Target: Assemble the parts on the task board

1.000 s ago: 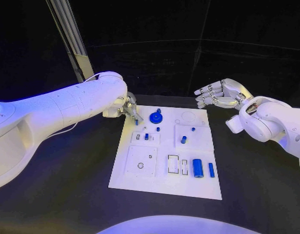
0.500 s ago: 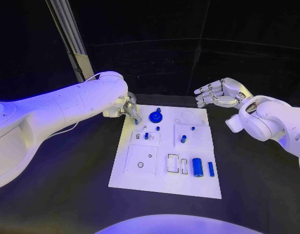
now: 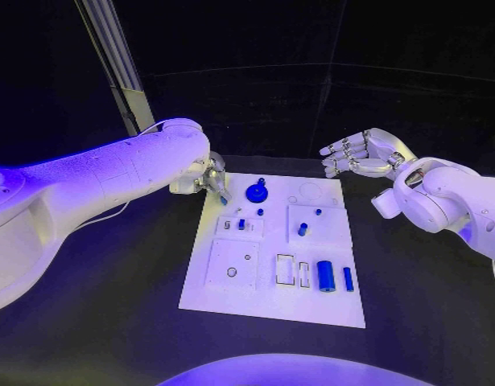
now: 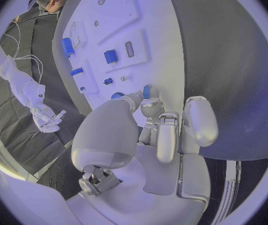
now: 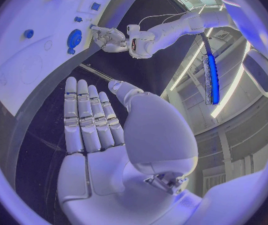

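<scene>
- Head view first: looking at the task board (image 3: pixel 273 310) sitting mid-frame on the black table (image 3: pixel 108 322), long side running up and away.
- Spotting the left hand (image 3: pixel 210 178) hanging right at the board's upper left corner, fingers pointing down.
- Pinching a small blue peg (image 3: pixel 223 198) there, thumb and a fingertip clamped on it, just over the board's left edge. Checking the left wrist view, same story: peg nipped between the tips, other fingers curled loosely beside it.
- Hovering over on the upper right of the frame with the right hand (image 3: pixel 361 155), just past the board's far right corner and not touching it. Fingers stretched out straight, palm bare, gripping nothing at all in the right wrist view.
- Counting the loose bits next:
  - noticing a round blue disc (image 3: pixel 257 193) near the top of the board, just right of the pinched peg
  - seeing a few tiny blue pegs (image 3: pixel 260 212) dotted across the middle
  - seeing one short blue piece (image 3: pixel 303 230) sitting in the right-hand middle panel
  - finding a fat blue cylinder (image 3: pixel 326 277) lying lower right, with a thin blue bar (image 3: pixel 348 279) just beside it on the right
  - making out two rectangular slots (image 3: pixel 286 269) just left of the cylinder
- Not managing to tell whether the tiny pegs are standing in holes or just lying flat, way too small.
</scene>
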You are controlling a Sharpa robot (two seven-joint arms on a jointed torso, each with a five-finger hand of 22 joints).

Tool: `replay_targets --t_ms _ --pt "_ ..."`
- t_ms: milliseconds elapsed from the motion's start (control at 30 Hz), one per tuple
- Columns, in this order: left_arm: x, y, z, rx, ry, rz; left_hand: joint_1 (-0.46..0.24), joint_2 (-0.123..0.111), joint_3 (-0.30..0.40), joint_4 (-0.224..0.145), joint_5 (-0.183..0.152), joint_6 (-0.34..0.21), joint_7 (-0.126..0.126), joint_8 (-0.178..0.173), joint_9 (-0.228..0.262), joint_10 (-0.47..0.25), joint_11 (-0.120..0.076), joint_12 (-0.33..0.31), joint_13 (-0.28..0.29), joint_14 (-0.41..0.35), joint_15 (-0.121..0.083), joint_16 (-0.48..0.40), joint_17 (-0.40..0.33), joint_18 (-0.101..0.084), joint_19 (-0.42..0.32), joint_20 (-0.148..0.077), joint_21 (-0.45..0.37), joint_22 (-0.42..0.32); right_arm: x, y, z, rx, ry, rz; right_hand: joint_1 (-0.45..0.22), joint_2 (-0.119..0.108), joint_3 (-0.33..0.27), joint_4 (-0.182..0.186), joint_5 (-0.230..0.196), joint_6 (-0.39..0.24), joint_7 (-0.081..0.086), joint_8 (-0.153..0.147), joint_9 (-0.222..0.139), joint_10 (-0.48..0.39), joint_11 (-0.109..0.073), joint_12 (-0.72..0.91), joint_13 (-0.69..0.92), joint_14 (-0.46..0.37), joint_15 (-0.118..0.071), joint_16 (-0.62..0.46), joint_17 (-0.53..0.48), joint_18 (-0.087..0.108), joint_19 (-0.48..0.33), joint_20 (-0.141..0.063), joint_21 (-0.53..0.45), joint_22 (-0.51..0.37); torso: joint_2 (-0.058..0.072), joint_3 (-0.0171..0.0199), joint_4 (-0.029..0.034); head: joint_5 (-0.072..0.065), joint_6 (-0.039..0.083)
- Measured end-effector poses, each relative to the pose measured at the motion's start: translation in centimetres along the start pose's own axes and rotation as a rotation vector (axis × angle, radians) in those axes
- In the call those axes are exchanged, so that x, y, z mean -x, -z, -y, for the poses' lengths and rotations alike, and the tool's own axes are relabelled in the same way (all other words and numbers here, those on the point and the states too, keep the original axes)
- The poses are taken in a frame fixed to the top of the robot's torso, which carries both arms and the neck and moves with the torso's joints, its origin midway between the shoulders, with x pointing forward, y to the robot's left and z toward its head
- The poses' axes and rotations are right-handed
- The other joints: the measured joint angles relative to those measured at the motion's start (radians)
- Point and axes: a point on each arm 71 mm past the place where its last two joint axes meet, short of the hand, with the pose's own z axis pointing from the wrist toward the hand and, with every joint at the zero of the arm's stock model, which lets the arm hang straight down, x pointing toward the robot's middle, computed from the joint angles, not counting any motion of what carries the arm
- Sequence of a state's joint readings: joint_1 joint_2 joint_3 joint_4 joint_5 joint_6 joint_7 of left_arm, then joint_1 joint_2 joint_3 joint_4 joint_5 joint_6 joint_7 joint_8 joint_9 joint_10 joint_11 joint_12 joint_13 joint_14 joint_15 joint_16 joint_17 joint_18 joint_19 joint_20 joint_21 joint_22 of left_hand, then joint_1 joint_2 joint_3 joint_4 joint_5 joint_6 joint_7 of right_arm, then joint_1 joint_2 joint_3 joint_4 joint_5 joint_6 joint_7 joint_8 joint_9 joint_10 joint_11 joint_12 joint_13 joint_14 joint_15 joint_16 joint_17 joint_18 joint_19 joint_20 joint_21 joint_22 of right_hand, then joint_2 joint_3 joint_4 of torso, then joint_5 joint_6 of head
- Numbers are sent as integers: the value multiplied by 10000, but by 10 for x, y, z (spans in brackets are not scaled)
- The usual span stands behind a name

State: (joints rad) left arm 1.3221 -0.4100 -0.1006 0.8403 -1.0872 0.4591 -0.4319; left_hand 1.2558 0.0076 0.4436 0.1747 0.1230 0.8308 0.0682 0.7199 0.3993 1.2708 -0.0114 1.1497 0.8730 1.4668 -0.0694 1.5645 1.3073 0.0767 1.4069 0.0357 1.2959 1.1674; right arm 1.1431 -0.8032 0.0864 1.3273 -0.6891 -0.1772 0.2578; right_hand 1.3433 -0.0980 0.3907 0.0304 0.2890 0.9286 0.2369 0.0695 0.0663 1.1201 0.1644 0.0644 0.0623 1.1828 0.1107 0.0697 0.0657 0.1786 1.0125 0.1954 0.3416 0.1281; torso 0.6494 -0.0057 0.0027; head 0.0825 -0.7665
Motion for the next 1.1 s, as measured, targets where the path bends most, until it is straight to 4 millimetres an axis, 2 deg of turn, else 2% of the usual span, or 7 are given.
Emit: replay_targets --t_ms 67,200,567,667,867,1100 --pt "-1 1 -2 -62 76 17 -557 -313 951 -181 18 1 1 245 195 63 -42 -2 1 0 0 0 0 0 0 0 0 35 0 0 0 -2 0 -2 -52 52 0 0 17 0 0 0 0 -5 5 0 0 0 0 0 0 0 12 12 -22 -16 0 0 1 0 12" --pt "-3 5 -8 -206 309 119 -901 -471 1409 -274 112 -43 -40 387 328 105 -30 -5 29 0 0 0 0 0 0 0 0 53 0 0 0 -9 0 -7 -51 51 0 0 17 0 0 0 0 -37 37 0 0 0 0 0 0 0 12 12 -50 -16 -12 5 6 -2 19" --pt "-13 22 -13 -861 841 738 -1087 -559 1669 -480 155 -57 -30 451 401 140 -65 -5 60 0 0 0 0 0 0 0 0 67 1 1 1 -46 3 -23 -51 51 0 0 17 0 0 0 0 -37 37 0 0 0 0 0 0 0 12 12 -50 -25 -50 6 72 -18 52" --pt "-17 28 -13 -1066 940 930 -1110 -581 1684 -494 155 -21 -66 506 416 140 -65 -5 60 0 0 0 0 0 0 0 0 67 2 1 2 -62 8 -17 -51 50 0 0 17 0 0 0 0 -37 37 0 0 0 0 0 0 0 12 12 -50 -25 -66 4 102 -48 23" --pt "-37 34 -11 -1461 1009 1136 -1183 -654 1818 -572 155 -19 -65 506 459 176 -101 -5 54 0 0 0 0 0 0 0 0 92 3 1 3 -85 13 -13 -51 50 0 0 17 0 0 0 0 -37 37 0 0 0 0 0 0 0 12 11 -50 -24 -102 -4 162 -105 -51" --pt "-56 36 -13 -1560 867 1337 -1216 -688 1818 -573 154 -18 -64 507 461 176 -101 -5 36 0 0 0 0 1 0 0 0 104 4 1 4 -103 17 -12 -51 50 0 0 17 0 0 0 0 -37 36 0 0 0 0 0 0 -1 12 11 -50 -24 -112 -9 174 -85 -55"
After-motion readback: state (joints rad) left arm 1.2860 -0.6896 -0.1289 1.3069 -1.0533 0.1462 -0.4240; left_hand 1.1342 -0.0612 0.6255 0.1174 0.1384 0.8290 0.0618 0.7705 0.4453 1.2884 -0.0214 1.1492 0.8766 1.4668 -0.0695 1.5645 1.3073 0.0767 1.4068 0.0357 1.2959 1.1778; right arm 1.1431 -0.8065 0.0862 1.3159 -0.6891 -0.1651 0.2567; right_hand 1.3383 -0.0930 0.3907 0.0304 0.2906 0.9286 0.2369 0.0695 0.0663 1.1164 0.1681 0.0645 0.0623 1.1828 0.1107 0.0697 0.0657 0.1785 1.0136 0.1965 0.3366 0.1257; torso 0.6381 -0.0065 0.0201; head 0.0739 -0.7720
